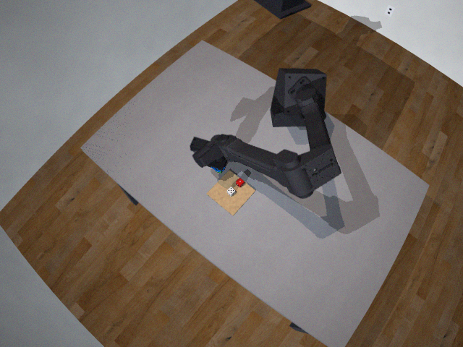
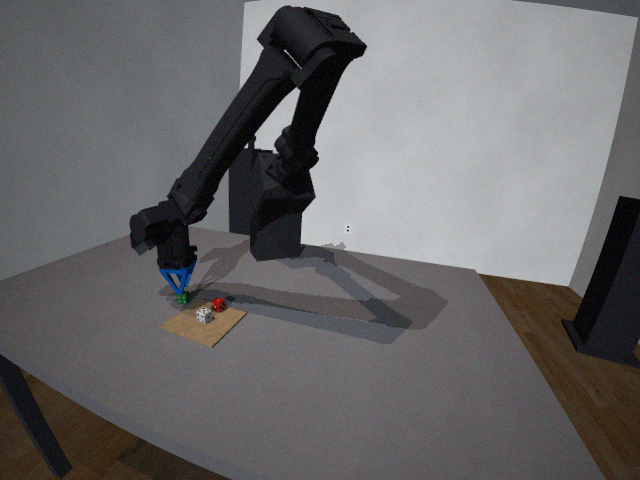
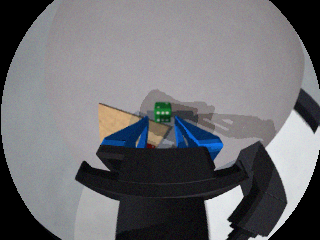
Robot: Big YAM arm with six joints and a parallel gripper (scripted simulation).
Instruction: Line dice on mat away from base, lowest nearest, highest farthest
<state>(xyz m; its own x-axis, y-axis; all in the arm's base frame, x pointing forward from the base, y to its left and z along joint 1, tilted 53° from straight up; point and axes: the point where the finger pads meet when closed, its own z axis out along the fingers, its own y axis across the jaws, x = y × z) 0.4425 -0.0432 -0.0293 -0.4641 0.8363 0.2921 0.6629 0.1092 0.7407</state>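
The tan mat (image 1: 232, 206) (image 2: 209, 338) (image 3: 112, 122) lies on the table. The white die (image 1: 231, 191) (image 2: 204, 315) stands near its middle with five pips up. The red die (image 1: 239, 182) (image 2: 219, 304) stands on the mat on the base side of the white one, with one pip up. The green die (image 2: 182, 298) (image 3: 162, 113) stands on the table just off the mat's edge; the wrist view shows several pips on one face. My gripper (image 2: 180, 292) (image 3: 161, 119) is partly open, its blue fingertips low at the green die with gaps on both sides. The arm mostly hides that die in the top view.
The robot's base (image 1: 299, 97) (image 2: 276, 222) stands at the back of the table (image 1: 149, 123) (image 2: 361, 392). The forearm reaches over the table behind the mat. The red and white dice stand close together, to one side of my fingers.
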